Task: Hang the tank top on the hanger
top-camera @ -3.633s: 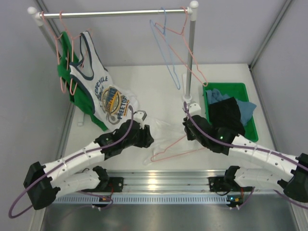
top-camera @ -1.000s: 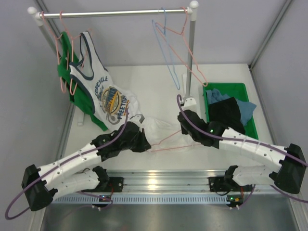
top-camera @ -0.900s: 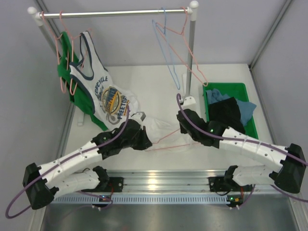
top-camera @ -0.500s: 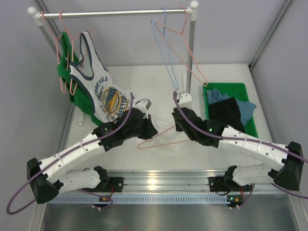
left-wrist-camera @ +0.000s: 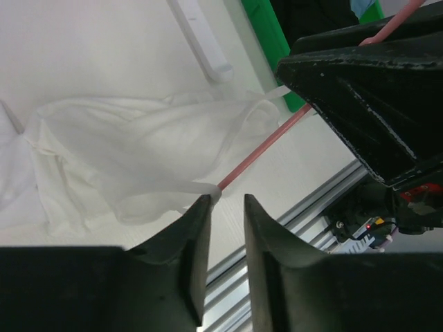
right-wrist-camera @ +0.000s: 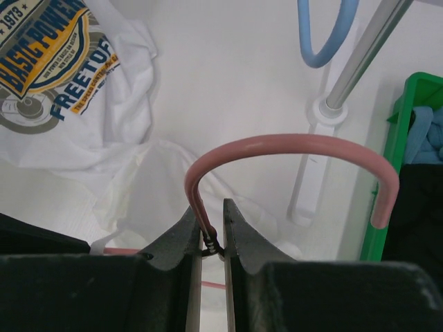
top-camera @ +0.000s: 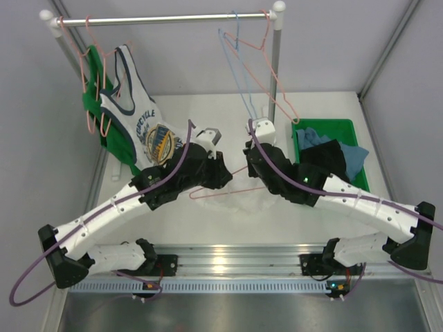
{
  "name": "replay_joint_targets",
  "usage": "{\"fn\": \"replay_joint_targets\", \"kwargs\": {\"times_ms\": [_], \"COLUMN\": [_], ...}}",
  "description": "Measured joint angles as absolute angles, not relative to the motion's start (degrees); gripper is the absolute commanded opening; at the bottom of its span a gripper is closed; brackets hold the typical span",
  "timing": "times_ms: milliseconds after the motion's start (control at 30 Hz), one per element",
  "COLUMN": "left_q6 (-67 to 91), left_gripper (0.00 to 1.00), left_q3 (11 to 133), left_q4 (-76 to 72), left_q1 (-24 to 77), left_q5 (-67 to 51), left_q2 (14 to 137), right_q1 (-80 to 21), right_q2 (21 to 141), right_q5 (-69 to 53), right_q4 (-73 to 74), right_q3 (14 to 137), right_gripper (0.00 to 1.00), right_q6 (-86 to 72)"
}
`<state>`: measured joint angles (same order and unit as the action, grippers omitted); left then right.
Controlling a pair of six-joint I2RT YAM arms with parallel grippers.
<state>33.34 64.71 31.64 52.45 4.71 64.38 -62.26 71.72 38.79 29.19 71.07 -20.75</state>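
Observation:
The pink wire hanger (right-wrist-camera: pixel 291 144) is held by its twisted neck in my right gripper (right-wrist-camera: pixel 210 220), which is shut on it; the hook arches above the fingers. In the top view the hanger (top-camera: pixel 201 196) hangs tilted between both arms, above the table. The all-white tank top (left-wrist-camera: pixel 124 152) drapes from it, with the pink wire (left-wrist-camera: pixel 266 140) running through one strap. My left gripper (left-wrist-camera: pixel 225 200) is open; that strap's end rests against its left fingertip (left-wrist-camera: pixel 201 207), and nothing is between the jaws. From above, my left gripper (top-camera: pixel 223 174) faces my right gripper (top-camera: pixel 250 159) closely.
A clothes rail (top-camera: pixel 166 19) spans the back, carrying a graphic tank top (top-camera: pixel 149 135), a green garment (top-camera: pixel 93 104), a blue hanger (top-camera: pixel 239 76) and pink ones. Its right post (top-camera: pixel 275 83) stands just behind my right gripper. A green bin (top-camera: pixel 297 131) of dark and blue clothes is at right.
Both arms have moved back and up, lifting the hanger with the tank top off the table. My left gripper has opened and let go of the strap.

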Motion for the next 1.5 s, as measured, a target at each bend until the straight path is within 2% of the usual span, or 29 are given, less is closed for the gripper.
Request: {"fn": "replay_joint_targets", "kwargs": {"times_ms": [100,500,967,1500], "left_q6": [31.18,19.38,13.89,9.45], "left_gripper": [0.45,0.53,0.54,0.54], "left_q3": [66.83,67.59,53.12,52.64], "left_q4": [31.64,33.52,23.68,18.70], "left_q1": [52.45,52.14,51.79,51.79], "left_q5": [5.45,6.52,-4.16,-2.04], "left_q2": [64.38,62.00,57.95,58.02], "right_q1": [-62.37,-62.48,-62.50,-62.50], "right_q2": [71.81,71.88,71.81,71.09], "right_q5": [38.96,38.70,37.30,36.10], "right_q4": [29.19,29.78,30.59,30.96], "right_q3": [71.48,71.72,71.72,71.72], "right_gripper": [0.00,0.00,0.00,0.00], "right_q6": [-20.32,-19.57,-19.44,-19.49]}}
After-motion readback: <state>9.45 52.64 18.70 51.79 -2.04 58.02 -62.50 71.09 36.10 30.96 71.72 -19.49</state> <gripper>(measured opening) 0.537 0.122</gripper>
